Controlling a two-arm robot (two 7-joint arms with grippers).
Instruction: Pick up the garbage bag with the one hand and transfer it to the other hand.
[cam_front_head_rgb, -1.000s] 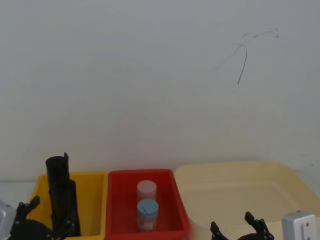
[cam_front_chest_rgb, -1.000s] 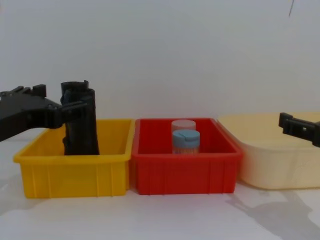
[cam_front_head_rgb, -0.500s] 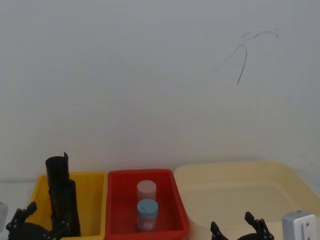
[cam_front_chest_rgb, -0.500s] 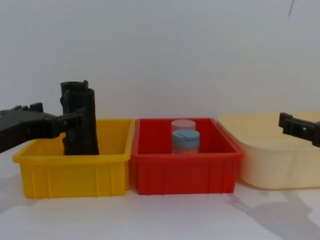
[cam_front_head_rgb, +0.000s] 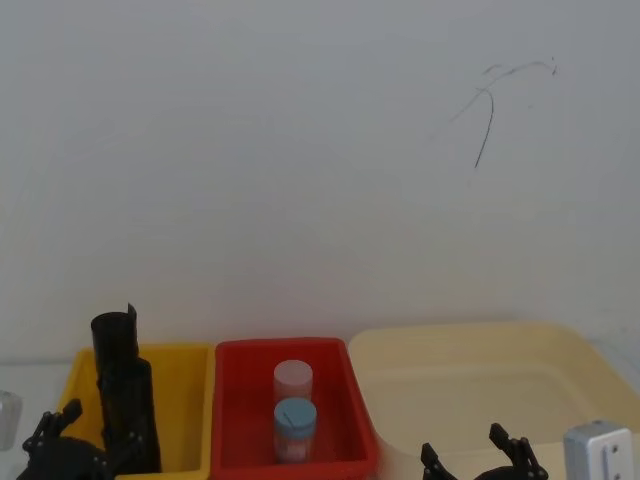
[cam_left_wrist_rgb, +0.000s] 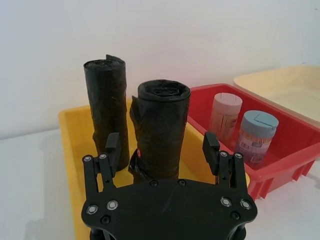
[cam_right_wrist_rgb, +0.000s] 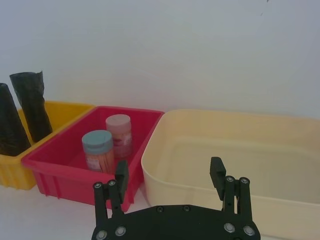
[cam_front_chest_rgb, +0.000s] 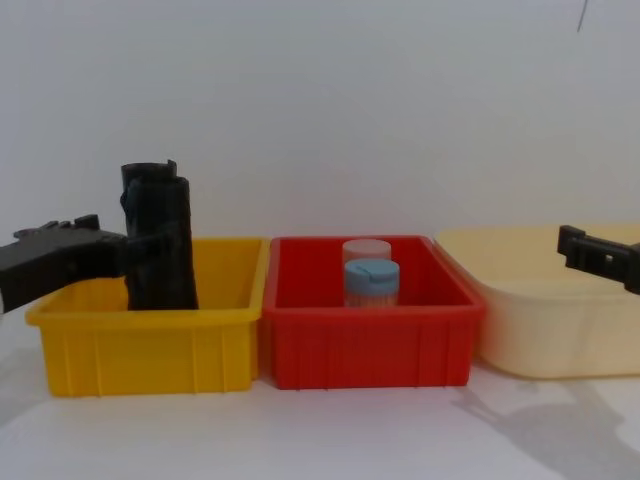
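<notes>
Lower than a second ago, your left tool (cam_left_wrist_rgb: 161, 147) has come down from the top of the garbage bag (cam_left_wrist_rgb: 160, 115) to about its middle. It stands wide open there, one finger on each side of the roll with a gap at both, and has hold of nothing.

Your right tool (cam_right_wrist_rgb: 169, 174) is just as near but well apart on the right. It hangs over the near edge of the cream tub (cam_right_wrist_rgb: 280, 150), spread open and empty.

The bag stands on end in the yellow bin (cam_left_wrist_rgb: 70, 150), at its near left part, leaning slightly. Just beyond it stands the notched roll (cam_left_wrist_rgb: 106, 100), close but with a narrow gap between the two.

That closeness is your main risk. If the left finger rides too far in as you close, it may catch the notched roll, and you would then lift both or tip one over. An uneven close would shove the leaning bag sideways before the tool bites.

The rolled plastic looks soft, so a light squeeze may let it slide out on the lift. Going any lower could knock the tool against the bin's near wall.

Farther right, the jars (cam_front_chest_rgb: 371, 280) stand tall in the red bin (cam_front_chest_rgb: 365, 345). A low carry towards the right tool could strike them.
</notes>
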